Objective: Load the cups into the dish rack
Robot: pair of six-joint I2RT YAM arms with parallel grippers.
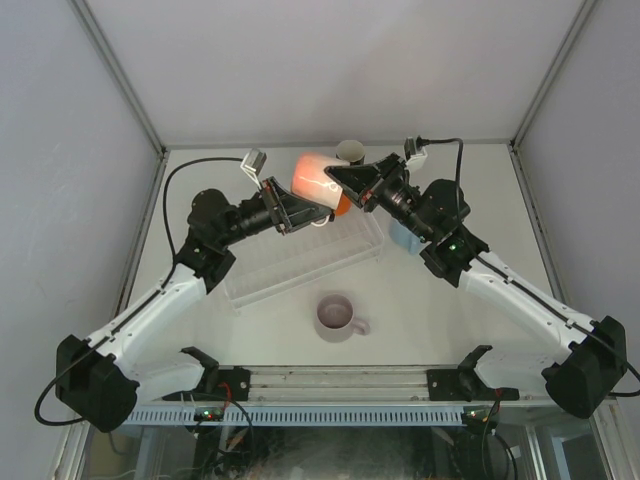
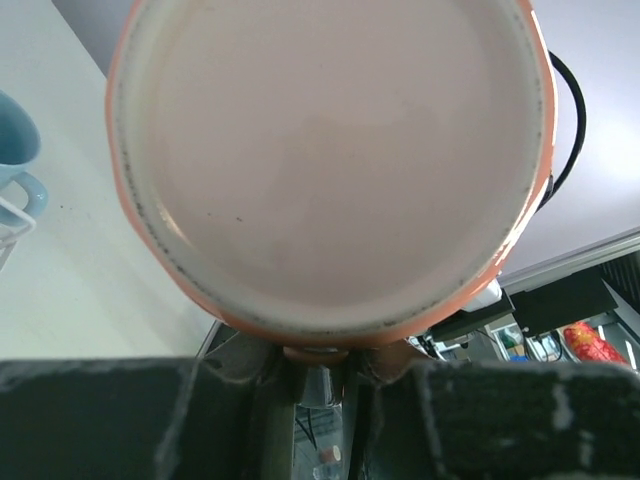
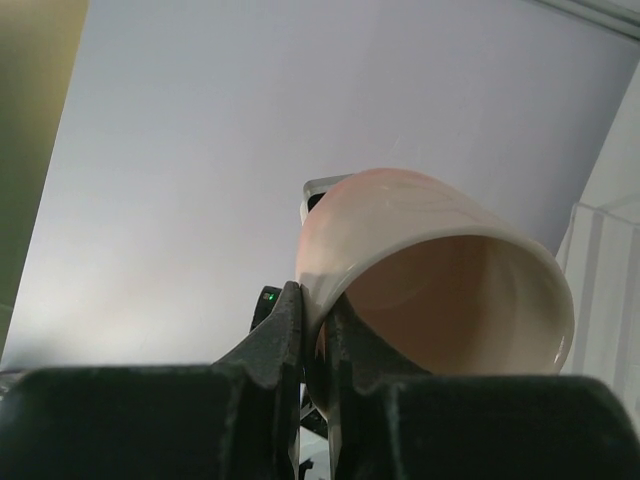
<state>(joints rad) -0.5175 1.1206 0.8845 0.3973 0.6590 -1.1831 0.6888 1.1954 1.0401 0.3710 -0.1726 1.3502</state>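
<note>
- Top view: peach-pink cup [image 1: 313, 175] raised on its side at 12 o'clock of the dish rack [image 1: 300, 262], caught between the left gripper [image 1: 298, 208] at its 8 o'clock and the right gripper [image 1: 338, 180] at its 3 o'clock; pale lilac-pink cup [image 1: 338, 317] upright on the table [image 1: 440, 325] at 6 o'clock of the rack; light blue cup [image 1: 403, 238] just off the rack's 3 o'clock end, half hidden under the right arm; black cup [image 1: 350, 152], cream inside, at 12 o'clock by the back wall [image 1: 330, 70]
- Left wrist: round pale base of the raised cup filling the frame, orange-pink side around it; dark fingers along 6 o'clock with a narrow gap right under the cup, no telling whether clamped or free; light blue cup at the 9 o'clock edge
- Right wrist: fingers pinched on the cup's wall at 7 o'clock, one outside and one inside the rim; mouth turned toward 4 o'clock
</note>
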